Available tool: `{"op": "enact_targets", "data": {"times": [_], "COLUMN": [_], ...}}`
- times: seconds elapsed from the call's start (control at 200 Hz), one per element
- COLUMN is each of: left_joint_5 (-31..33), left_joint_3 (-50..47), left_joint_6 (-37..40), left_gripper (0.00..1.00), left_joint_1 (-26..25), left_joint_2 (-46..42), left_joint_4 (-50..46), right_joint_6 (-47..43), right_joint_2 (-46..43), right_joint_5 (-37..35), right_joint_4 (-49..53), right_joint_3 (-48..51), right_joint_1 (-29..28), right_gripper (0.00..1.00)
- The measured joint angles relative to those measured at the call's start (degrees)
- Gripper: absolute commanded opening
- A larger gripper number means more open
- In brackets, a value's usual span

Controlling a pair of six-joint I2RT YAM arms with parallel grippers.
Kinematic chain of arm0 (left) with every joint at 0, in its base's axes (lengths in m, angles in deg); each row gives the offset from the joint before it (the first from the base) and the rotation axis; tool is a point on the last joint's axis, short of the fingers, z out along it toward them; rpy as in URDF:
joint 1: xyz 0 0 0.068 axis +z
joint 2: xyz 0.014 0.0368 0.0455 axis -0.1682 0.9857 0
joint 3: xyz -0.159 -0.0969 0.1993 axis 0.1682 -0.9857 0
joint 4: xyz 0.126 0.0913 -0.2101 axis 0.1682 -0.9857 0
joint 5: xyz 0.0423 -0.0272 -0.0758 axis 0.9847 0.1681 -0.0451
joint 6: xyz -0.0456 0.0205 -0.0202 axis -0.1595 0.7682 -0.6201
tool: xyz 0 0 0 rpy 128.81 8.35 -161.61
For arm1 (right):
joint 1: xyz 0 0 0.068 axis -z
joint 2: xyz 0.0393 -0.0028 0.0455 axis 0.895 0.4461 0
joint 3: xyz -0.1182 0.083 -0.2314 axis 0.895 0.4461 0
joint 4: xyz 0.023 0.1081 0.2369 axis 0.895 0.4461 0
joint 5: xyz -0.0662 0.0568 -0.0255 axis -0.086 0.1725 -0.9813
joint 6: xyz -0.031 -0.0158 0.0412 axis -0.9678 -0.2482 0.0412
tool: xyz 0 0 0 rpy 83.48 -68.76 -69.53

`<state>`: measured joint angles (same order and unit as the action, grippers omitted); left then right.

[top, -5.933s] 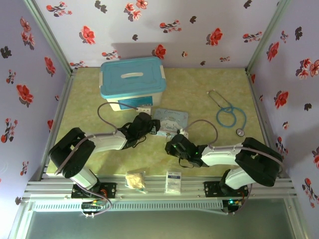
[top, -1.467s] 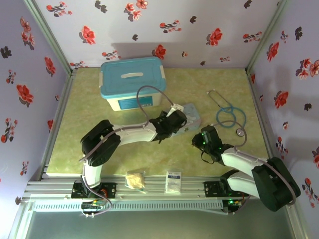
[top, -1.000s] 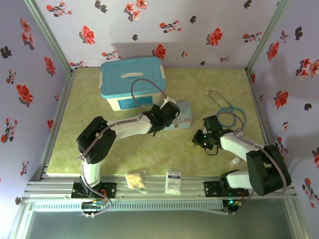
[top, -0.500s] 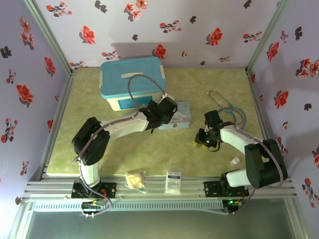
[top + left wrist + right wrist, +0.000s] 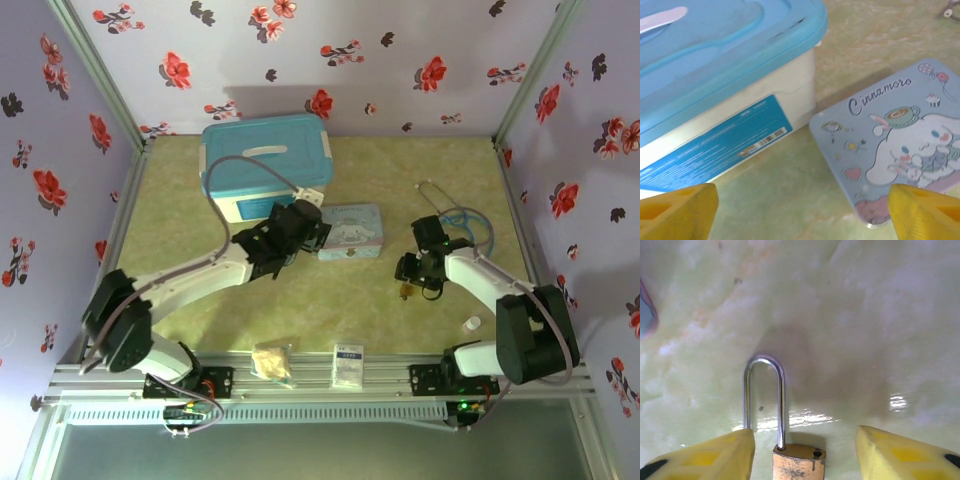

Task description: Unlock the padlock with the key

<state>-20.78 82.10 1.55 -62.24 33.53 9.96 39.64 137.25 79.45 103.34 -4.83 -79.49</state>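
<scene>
The small brass padlock (image 5: 799, 464) lies on the green table between my right gripper's (image 5: 804, 440) fingers (image 5: 705, 456), and neither finger touches it. Its silver shackle (image 5: 781, 405) has swung out: one leg sits in the body and the other hangs free, with the empty hole showing on top. From above, the padlock (image 5: 406, 291) is a tiny gold spot just under the right gripper (image 5: 408, 272), which is open. My left gripper (image 5: 802, 212) is open and empty, hovering left of the cartoon tin (image 5: 900, 150). The key is out of view.
A white box with a blue lid (image 5: 265, 165) stands at the back left, close to the left gripper (image 5: 308, 230). The pale-blue tin (image 5: 350, 232) lies mid-table. A stethoscope (image 5: 462, 228) lies behind the right arm. A beige wad (image 5: 270, 360) and a white packet (image 5: 348, 365) rest on the front rail.
My right gripper has opened, and the padlock now lies free on the table. The left arm has risen, its jaws spreading wider.
</scene>
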Motion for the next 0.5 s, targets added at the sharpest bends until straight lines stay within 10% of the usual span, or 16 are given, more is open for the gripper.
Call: {"op": "enact_targets", "data": {"times": [0.275,0.5], "left_joint_5": [3.6,7.7], "left_joint_3": [-21.1,-32.8], "left_joint_6": [-5.0,-1.8], "left_gripper": [1.0,1.0], "left_joint_1": [12.4,22.8], "left_joint_2": [-19.4,-27.5], "left_joint_4": [0.7,8.8], "right_joint_6": [-6.1,-15.0], "right_joint_2": [-8.2,-8.7], "right_joint_5": [-16.3,-25.4], "right_joint_4": [-9.1,-36.3], "right_joint_3": [-1.2,13.3], "right_joint_1": [0.4,6.1], "right_gripper": [0.89,0.92]}}
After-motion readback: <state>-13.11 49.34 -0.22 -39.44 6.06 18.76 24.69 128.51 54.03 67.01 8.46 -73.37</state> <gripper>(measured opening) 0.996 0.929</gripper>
